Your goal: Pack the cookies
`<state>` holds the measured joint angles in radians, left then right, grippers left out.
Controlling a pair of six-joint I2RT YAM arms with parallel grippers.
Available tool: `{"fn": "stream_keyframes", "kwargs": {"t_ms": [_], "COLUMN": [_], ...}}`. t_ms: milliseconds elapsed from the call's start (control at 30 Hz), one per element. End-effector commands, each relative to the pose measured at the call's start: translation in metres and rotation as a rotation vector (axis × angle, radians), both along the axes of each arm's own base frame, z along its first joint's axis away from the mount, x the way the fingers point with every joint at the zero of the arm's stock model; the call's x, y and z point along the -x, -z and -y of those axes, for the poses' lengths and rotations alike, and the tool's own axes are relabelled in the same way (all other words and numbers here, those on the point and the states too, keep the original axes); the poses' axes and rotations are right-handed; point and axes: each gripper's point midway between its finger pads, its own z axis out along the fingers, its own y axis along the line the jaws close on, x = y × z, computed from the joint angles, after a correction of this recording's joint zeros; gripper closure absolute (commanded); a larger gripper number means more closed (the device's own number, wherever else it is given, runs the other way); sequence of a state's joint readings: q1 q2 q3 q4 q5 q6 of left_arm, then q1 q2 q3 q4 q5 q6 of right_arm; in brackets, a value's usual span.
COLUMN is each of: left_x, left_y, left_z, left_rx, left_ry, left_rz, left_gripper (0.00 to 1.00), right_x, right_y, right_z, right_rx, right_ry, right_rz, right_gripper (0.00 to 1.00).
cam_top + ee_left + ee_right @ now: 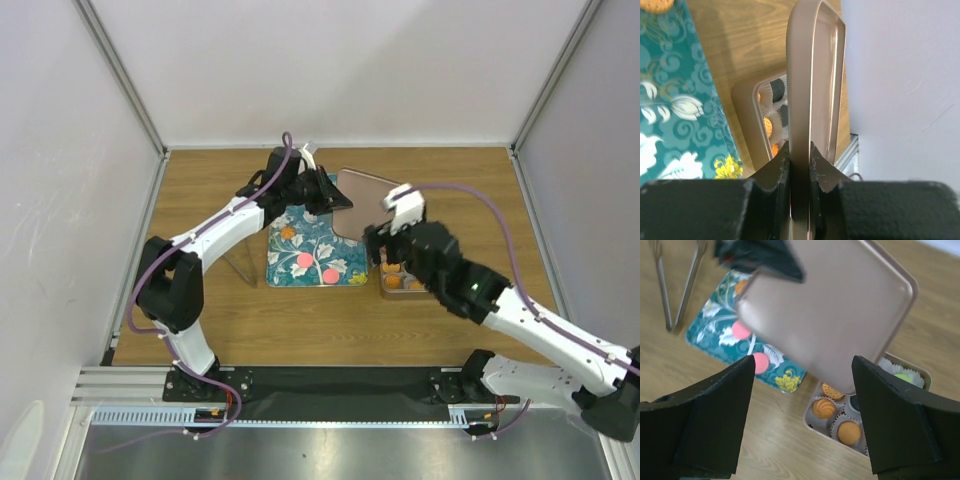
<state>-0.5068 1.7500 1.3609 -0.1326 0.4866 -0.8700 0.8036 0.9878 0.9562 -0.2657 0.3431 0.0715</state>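
My left gripper (325,192) (800,157) is shut on the edge of the tan metal tin lid (365,198) (807,75) and holds it tilted in the air above the table. The lid (840,310) hangs partly over the square tin (402,283) (812,421). The tin holds orange cookies (848,432) and a green one (902,376) in paper cups. Two pink cookies (303,261) (741,330) and an orange one (287,232) lie on the teal tray (340,262) (715,322). My right gripper (383,245) (803,362) is open and empty, above the tin's left edge.
Metal tongs (245,262) (680,285) lie on the wooden table left of the tray. White walls enclose the table at the back and on both sides.
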Motion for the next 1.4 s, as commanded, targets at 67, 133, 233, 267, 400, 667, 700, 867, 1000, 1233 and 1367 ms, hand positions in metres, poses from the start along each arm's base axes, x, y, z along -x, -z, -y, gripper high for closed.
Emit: {"fn": "stream_keyframes", "kwargs": {"t_ms": [67,133,233,267,400,667,700,867,1000,1233,1367], "left_x": [0.016,0.02,0.026,0.027,0.035,0.051,0.052,0.062,0.067,0.075,0.078], "left_y": [-0.067,-0.064,-0.066,-0.068,-0.062,-0.059,-0.06,-0.064,-0.066,-0.069,-0.071], "left_z": [0.001,-0.003,-0.007,-0.007,-0.011,-0.014,-0.014,-0.013,-0.014,-0.017,-0.015], "left_rx": [0.067,0.044,0.046,0.045,0.007,0.011,0.013,0.031,0.037,0.044,0.062], "left_ry": [0.004,-0.012,-0.02,-0.021,-0.017,0.008,0.01,0.061,0.076,0.091,0.107], "left_rz": [-0.023,-0.071,-0.106,-0.113,-0.168,-0.214,-0.214,-0.215,-0.209,-0.198,-0.196], "left_gripper": [1.0,1.0,1.0,1.0,1.0,1.0,1.0,1.0,1.0,1.0,0.98], "right_x": [0.018,0.025,0.033,0.034,0.03,0.013,0.011,0.007,0.002,-0.002,-0.003], "right_y": [-0.004,0.006,0.01,0.007,0.001,0.007,0.006,0.013,0.009,-0.002,-0.008], "right_z": [-0.023,-0.031,-0.039,-0.042,-0.033,-0.036,-0.036,-0.04,-0.037,-0.034,-0.034], "right_rx": [0.289,0.375,0.438,0.433,0.559,0.68,0.677,0.705,0.707,0.728,0.728], "right_ry": [0.012,0.017,0.008,0.013,0.111,0.131,0.132,0.109,0.132,0.17,0.176], "right_rz": [0.223,0.243,0.285,0.302,0.369,0.414,0.414,0.407,0.41,0.432,0.442], "right_gripper": [0.16,0.14,0.13,0.12,0.11,0.09,0.08,0.08,0.1,0.27,0.46]}}
